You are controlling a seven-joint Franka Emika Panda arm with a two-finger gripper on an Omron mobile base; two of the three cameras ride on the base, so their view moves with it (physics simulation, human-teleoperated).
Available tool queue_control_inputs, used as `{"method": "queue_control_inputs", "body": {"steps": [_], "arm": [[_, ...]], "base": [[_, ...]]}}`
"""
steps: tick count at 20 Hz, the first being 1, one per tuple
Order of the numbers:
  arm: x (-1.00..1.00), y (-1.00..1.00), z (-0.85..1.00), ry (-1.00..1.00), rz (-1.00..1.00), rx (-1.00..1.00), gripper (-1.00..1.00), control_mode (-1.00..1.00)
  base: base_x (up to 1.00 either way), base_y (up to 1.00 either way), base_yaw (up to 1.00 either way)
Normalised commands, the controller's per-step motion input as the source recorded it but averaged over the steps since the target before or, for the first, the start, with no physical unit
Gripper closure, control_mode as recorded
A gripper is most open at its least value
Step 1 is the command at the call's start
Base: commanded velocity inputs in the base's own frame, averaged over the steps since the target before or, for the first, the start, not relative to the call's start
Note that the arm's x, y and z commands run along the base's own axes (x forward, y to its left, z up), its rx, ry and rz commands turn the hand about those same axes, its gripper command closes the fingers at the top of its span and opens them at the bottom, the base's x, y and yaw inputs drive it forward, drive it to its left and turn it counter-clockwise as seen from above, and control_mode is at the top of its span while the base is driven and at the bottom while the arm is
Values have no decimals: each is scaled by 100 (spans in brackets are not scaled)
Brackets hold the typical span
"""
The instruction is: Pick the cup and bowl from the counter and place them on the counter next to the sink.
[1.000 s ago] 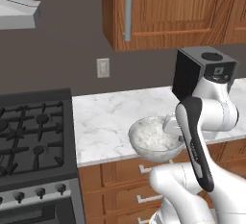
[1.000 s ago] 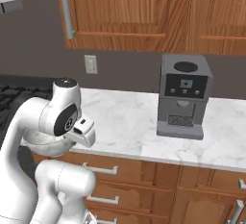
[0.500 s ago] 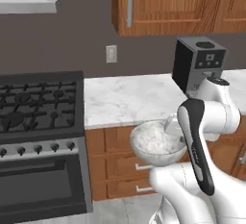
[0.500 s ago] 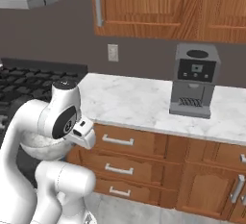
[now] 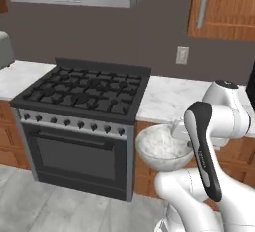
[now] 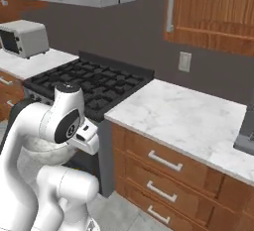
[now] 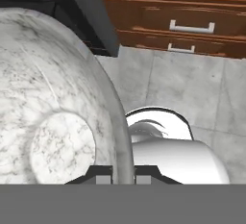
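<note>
The two finger tips (image 7: 103, 175) stood close together at the bottom of the hand view, one on each side of the rim of the bowl (image 7: 53, 103), so the gripper (image 7: 120, 176) was pinched shut on that thin wall. One finger sat inside the rim, over the speckled white hollow, and the other outside it. A rim pinch suits a wide, deep vessel like this, since the jaws could hardly span its whole body; that reading is a judgement.

From the fingers the bowl spread away to one side, its round base well off from the tips and its far edge beyond that. In the left base view the bowl (image 5: 160, 149) hung in the air, mouth up and roughly level, carried close in front of the arm's body rather than out at reach. That tucked carry probably kept it steady while the base travelled.

Beyond the bowl and below it lay grey floor tiles (image 7: 192, 88) and brown drawer fronts (image 7: 192, 26). Level with it, to the side, stood the black stove (image 5: 82, 126), and behind it the white marble counter (image 5: 167, 99). The bowl touched none of these.

No sink appeared near the fingers, so the placing seemed yet to come.
</note>
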Motion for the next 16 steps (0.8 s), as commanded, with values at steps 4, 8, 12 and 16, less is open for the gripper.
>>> {"method": "queue_control_inputs", "body": {"steps": [4, 8, 12, 16], "arm": [[0, 0, 0, 0, 0, 0, 100, 100], [0, 0, 0, 0, 0, 0, 100, 100], [0, 0, 0, 0, 0, 0, 100, 100], [0, 0, 0, 0, 0, 0, 100, 100]], "base": [[0, 0, 71], [0, 2, 69], [0, 3, 67], [0, 1, 64]]}}
